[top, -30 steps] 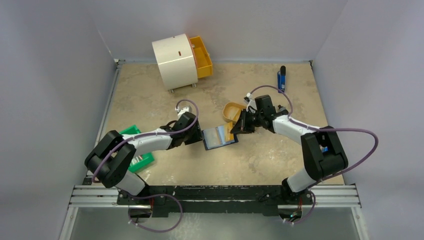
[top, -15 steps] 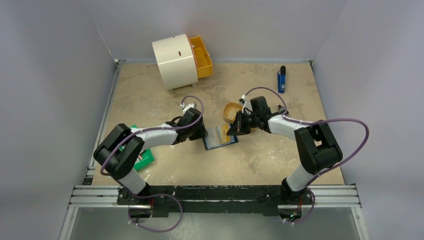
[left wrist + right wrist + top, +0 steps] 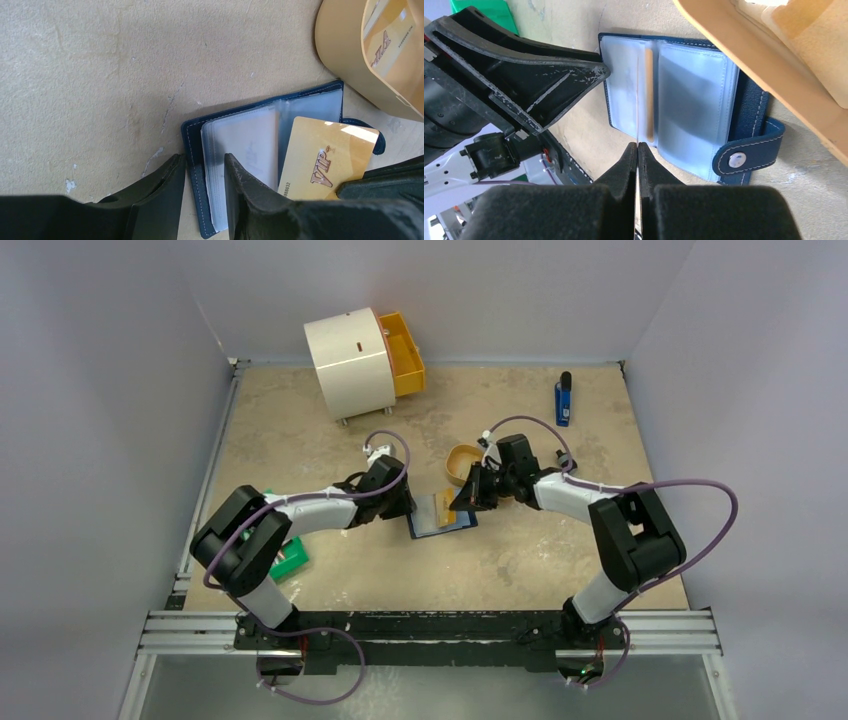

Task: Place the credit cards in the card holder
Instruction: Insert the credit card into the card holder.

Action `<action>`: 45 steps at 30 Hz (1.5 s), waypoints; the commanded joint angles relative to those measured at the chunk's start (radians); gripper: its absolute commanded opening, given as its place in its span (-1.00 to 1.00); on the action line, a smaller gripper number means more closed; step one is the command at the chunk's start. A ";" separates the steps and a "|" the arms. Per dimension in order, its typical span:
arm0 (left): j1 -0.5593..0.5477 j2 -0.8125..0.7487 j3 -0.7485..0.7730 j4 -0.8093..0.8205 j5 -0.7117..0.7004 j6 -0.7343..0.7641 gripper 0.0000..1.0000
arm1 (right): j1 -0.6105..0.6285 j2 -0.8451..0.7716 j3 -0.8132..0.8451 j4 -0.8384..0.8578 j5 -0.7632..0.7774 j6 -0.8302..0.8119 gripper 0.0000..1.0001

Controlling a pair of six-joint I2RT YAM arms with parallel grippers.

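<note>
The left claw [image 3: 202, 162] stands partly spread astride the left edge of the open card holder [image 3: 310, 107], which lies flat on the counter [image 3: 100, 75]. Over its pockets, the right claw [image 3: 637, 147] pinches a gold credit card [image 3: 325, 155].

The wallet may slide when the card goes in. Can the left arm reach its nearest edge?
Probably yes: the left gripper stands with jaws open astride the card holder at its cover edge; the card in the right gripper hangs farther across.
</note>
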 commanded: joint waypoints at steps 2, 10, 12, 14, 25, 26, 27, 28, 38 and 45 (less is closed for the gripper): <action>0.001 -0.038 -0.015 -0.036 -0.045 0.009 -0.32 | 0.001 -0.016 0.044 -0.005 0.058 0.008 -1.00; 0.000 -0.055 -0.033 -0.044 -0.052 0.003 -0.33 | 0.000 -0.009 0.040 -0.016 0.107 0.007 -1.00; 0.000 -0.057 -0.037 -0.042 -0.053 0.001 -0.33 | 0.000 -0.004 0.031 0.003 0.095 0.005 -1.00; 0.000 -0.054 -0.038 -0.037 -0.048 0.000 -0.33 | 0.000 0.003 0.029 0.027 0.087 0.003 -1.00; 0.000 -0.034 -0.029 -0.023 -0.030 -0.008 -0.33 | 0.001 0.044 0.021 0.065 0.029 0.006 -1.00; 0.000 -0.033 -0.027 -0.022 -0.030 -0.008 -0.33 | 0.001 0.047 0.021 0.063 0.029 0.005 -1.00; 0.000 -0.033 -0.026 -0.021 -0.029 -0.008 -0.33 | 0.001 0.051 0.021 0.063 0.026 0.005 -1.00; 0.001 -0.031 -0.024 -0.020 -0.028 -0.008 -0.33 | 0.003 0.053 0.020 0.062 0.023 0.005 -1.00; 0.000 -0.022 -0.023 -0.010 -0.013 -0.013 -0.33 | 0.026 0.058 0.023 0.015 -0.024 -0.011 -1.00; 0.000 -0.029 -0.037 -0.005 -0.002 -0.018 -0.33 | 0.035 0.094 0.021 0.026 -0.051 -0.002 -1.00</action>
